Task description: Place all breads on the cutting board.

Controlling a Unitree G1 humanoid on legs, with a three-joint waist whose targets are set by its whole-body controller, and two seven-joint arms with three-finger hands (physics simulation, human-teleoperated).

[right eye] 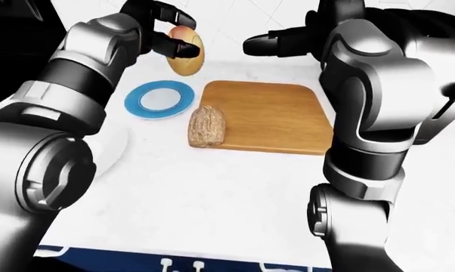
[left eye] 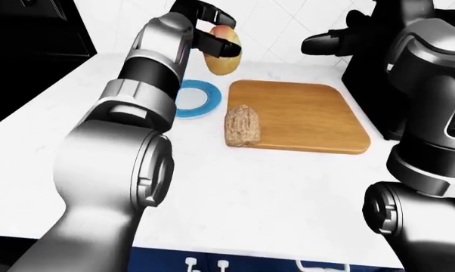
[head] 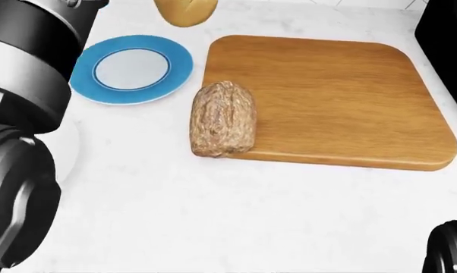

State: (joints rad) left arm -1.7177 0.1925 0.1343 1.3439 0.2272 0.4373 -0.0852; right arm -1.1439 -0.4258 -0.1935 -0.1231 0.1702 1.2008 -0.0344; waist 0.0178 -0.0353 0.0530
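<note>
A brown seeded loaf lies across the left edge of the wooden cutting board, partly on the white counter. My left hand is shut on a rounded yellow-and-red piece and holds it in the air above the blue plate, near the board's upper left corner. In the head view only the lower end of that piece shows at the top. My right hand hangs high above the board's top edge, its fingers spread and holding nothing.
A black appliance stands against the board's right side. A white plate lies at the left, partly hidden by my left arm. The counter's near edge runs along the bottom of the eye views.
</note>
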